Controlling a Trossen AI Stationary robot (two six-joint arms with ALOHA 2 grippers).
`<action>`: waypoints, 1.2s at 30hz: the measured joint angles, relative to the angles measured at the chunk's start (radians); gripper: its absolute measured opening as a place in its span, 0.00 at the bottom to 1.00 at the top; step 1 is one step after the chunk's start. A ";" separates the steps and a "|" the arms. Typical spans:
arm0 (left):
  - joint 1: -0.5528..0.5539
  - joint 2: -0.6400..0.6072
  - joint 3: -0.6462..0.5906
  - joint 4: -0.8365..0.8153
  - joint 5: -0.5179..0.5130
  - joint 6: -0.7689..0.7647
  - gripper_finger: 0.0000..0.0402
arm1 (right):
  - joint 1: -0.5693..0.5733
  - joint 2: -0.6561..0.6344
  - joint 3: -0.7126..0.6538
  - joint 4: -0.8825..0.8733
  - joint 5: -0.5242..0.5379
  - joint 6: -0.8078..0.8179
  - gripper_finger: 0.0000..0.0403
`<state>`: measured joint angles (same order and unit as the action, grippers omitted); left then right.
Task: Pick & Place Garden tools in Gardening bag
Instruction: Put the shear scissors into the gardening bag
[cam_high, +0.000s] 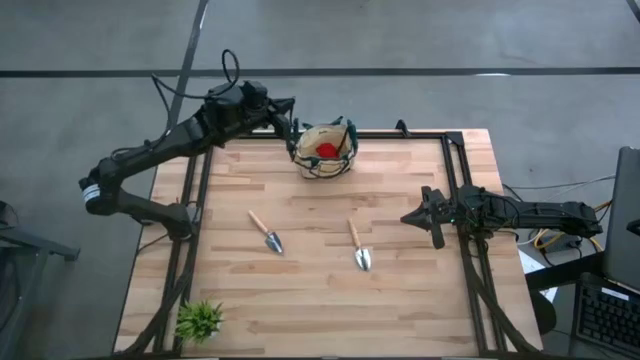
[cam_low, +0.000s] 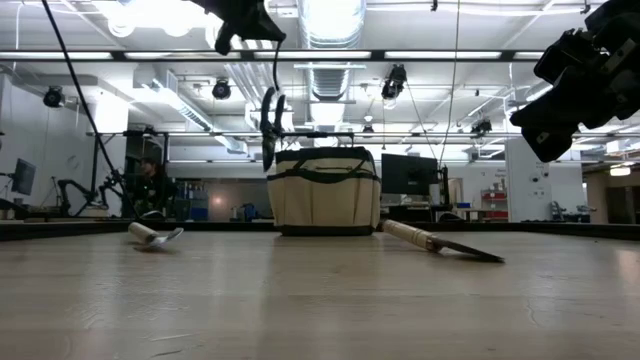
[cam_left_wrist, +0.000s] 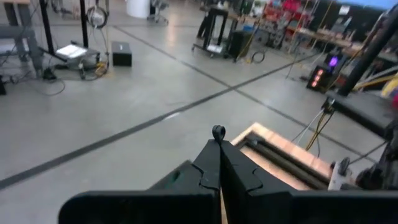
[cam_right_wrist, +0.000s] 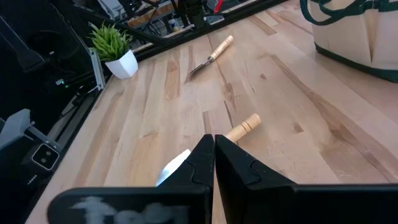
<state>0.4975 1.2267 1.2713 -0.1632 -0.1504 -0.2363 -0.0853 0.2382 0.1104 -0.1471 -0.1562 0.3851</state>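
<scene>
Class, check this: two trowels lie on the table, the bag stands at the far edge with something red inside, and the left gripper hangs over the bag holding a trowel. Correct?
Not quite. The left gripper holds pruning shears beside the bag, not a trowel, as the low view shows. The rest stands: both trowels lie on the table, and a red item sits in the bag.

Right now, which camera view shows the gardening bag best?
The high view: the gardening bag shows whole, open, with something red inside. The low view shows only its side wall; the right wrist view catches a corner; the left wrist view misses it.
</scene>
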 joint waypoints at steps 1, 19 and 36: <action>0.003 0.001 0.000 0.015 0.004 0.000 0.00 | 0.000 0.000 0.000 0.000 0.000 0.000 0.02; 0.071 0.112 -0.017 0.200 0.108 -0.008 0.00 | 0.000 0.000 0.000 0.000 0.000 0.000 0.02; 0.140 0.161 -0.017 0.331 0.246 -0.010 0.00 | 0.000 0.000 0.000 0.000 0.000 0.000 0.02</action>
<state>0.6376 1.3882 1.2541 0.1679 0.0952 -0.2459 -0.0854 0.2382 0.1104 -0.1471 -0.1565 0.3851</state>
